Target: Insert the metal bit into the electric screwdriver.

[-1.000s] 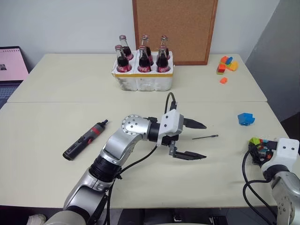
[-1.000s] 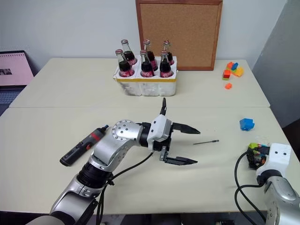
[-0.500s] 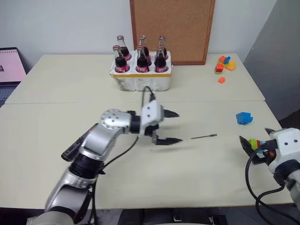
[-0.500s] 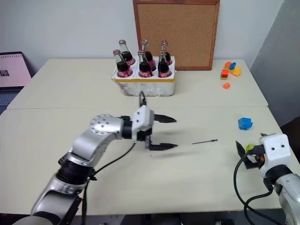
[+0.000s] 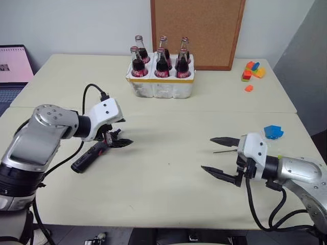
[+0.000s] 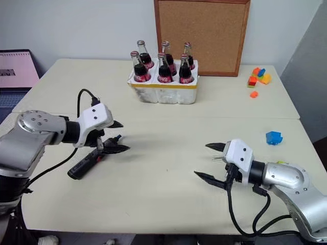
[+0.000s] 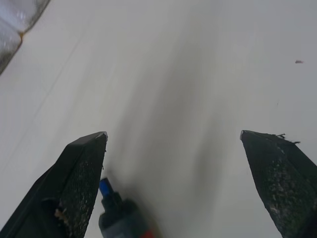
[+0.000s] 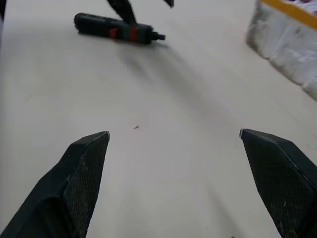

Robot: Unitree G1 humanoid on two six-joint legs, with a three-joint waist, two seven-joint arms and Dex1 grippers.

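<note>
The electric screwdriver (image 5: pixel 91 156), black with a red band, lies on the table at the left. My left gripper (image 5: pixel 126 132) hovers open just beyond its tip end; the left wrist view has that tip (image 7: pixel 121 220) beside one finger (image 7: pixel 79 173). The metal bit (image 5: pixel 225 150), a thin grey rod, lies on the table at the right. My right gripper (image 5: pixel 206 153) is open there, pointing left, and the bit shows between its two fingers near their base. Whether it touches the bit I cannot tell. Far ahead in the right wrist view lies the screwdriver (image 8: pixel 116 30).
A white crate of cola bottles (image 5: pixel 162 84) stands at the back centre before a cork board (image 5: pixel 196 30). A blue block (image 5: pixel 273 131) lies right of the right gripper. Coloured blocks (image 5: pixel 253 71) sit at the back right, a laptop (image 5: pixel 13 64) at the far left.
My left arm swung left, from beside the bit to over the screwdriver. My right arm came in from the table's right edge to the bit. The camera also shifted.
</note>
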